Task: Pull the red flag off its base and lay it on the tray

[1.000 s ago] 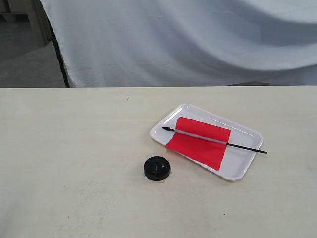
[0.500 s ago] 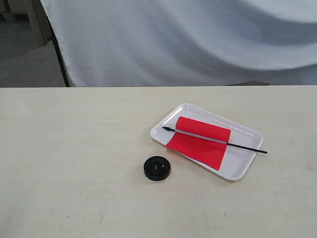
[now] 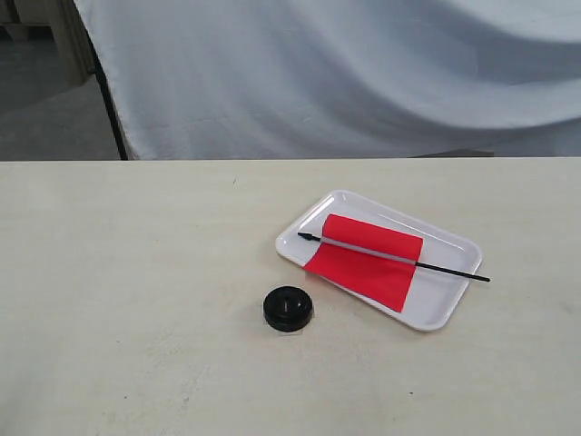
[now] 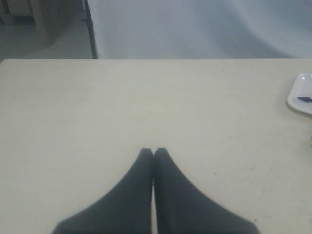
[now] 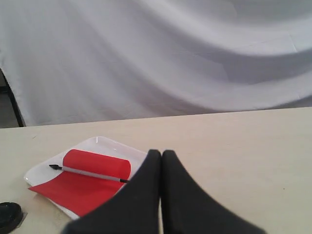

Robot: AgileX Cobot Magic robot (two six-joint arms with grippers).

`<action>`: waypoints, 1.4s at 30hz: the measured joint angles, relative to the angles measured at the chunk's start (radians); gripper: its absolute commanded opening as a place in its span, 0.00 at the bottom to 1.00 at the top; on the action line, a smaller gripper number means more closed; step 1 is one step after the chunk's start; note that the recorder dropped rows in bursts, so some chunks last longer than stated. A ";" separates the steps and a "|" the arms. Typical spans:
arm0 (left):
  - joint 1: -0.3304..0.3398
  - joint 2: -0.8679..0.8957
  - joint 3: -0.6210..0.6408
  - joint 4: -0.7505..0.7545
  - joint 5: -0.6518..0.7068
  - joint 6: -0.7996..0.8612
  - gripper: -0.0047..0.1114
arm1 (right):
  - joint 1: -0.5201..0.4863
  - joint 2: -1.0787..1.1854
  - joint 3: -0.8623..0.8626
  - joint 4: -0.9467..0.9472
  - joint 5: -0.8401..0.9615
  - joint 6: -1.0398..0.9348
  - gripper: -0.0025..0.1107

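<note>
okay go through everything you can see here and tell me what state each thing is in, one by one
red flag: off its stand, lying flat in the tray, pole end poking out past the rim
base: empty, flat on the table, apart from the tray
tray: flat on the table, holding the flag
left gripper: shut, holding nothing
right gripper: shut, holding nothing

My left gripper (image 4: 153,151) hangs above the table (image 4: 97,107), jaws pressed together; my right gripper (image 5: 161,152) hangs there too, jaws together.
</note>
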 measured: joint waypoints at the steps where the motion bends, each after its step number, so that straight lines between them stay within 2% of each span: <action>1: 0.000 0.000 0.000 0.000 0.000 0.000 0.04 | 0.000 0.000 0.000 0.000 -0.004 -0.006 0.02; 42: 0.000 0.000 0.000 0.000 0.002 0.000 0.04 | 0.000 0.000 0.000 0.000 0.058 0.013 0.02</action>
